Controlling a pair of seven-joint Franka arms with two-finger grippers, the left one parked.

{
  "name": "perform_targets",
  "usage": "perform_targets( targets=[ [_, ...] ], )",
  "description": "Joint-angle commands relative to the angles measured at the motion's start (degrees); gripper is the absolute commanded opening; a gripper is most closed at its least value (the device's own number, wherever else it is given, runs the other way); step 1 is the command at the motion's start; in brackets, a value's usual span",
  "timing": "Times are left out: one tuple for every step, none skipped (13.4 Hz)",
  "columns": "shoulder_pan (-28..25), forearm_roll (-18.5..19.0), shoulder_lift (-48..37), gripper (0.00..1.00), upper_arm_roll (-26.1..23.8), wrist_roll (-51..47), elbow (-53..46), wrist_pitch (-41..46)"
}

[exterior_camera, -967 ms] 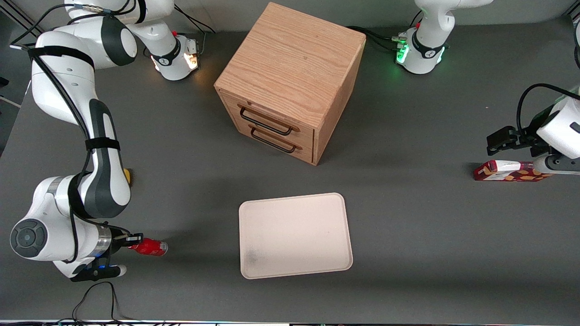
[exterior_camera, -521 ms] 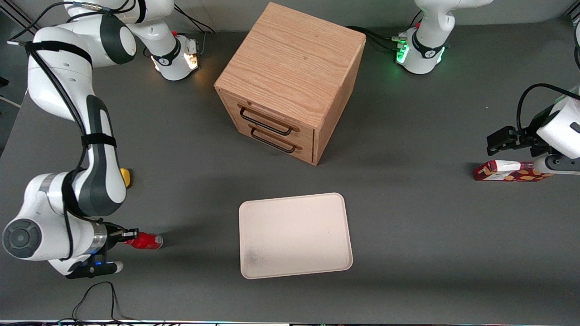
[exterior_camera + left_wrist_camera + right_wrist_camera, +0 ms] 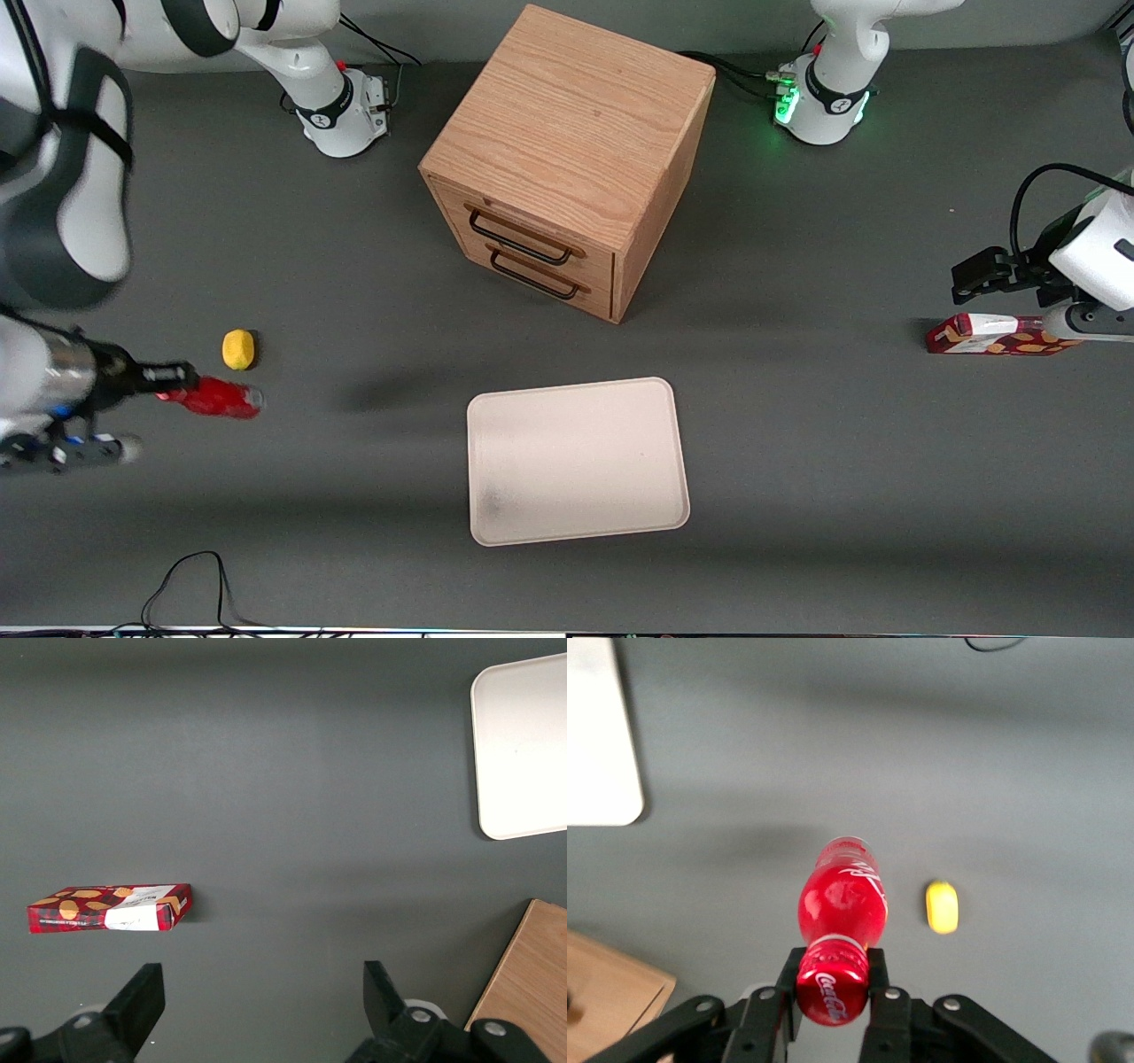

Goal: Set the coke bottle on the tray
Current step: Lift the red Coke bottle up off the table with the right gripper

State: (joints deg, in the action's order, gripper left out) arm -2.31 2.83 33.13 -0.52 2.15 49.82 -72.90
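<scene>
Toward the working arm's end of the table, we hold the coke bottle (image 3: 215,399) lifted clear, our gripper (image 3: 166,381) pinching its capped neck, just beside the lemon (image 3: 237,349), well apart from the tray (image 3: 576,461).

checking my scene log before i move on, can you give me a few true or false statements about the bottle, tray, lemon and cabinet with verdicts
1. The gripper is shut on the coke bottle at its cap end. True.
2. The coke bottle already lies on the tray. False: it is held toward the working arm's end of the table, apart from the tray.
3. The lemon sits on the tray. False: it lies on the table, close to the held bottle.
4. Both drawers of the wooden cabinet are closed. True.
5. A red-and-orange carton lies toward the parked arm's end of the table. True.
</scene>
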Motion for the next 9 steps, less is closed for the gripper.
perform_targets(
  targets=[
    [-0.1, -0.2, -7.4, 0.0, -0.3, -0.9, 2.7, 3.2],
    [-0.1, -0.1, -8.2, 0.0, -0.3, -1.0, 3.8, 4.1],
    [-0.2, -0.1, -8.9, 0.0, -0.3, -1.1, 4.6, 4.1],
    [-0.3, -0.2, -8.9, 0.0, -0.5, -2.1, 4.8, 4.1],
    [-0.8, -1.1, -8.4, 0.0, -0.6, -4.9, 4.9, 4.1],
    [-2.3, -1.9, -7.8, 0.0, -0.6, -7.8, 4.7, 3.8],
    [-4.1, -2.0, -6.3, 0.0, -0.6, -10.6, 4.2, 2.6],
    [-5.9, -2.0, -4.9, 0.0, -0.6, -13.7, 4.1, 0.4],
    [-7.9, -2.0, -3.7, 0.0, -0.8, -17.8, 4.1, -2.0]
  ],
)
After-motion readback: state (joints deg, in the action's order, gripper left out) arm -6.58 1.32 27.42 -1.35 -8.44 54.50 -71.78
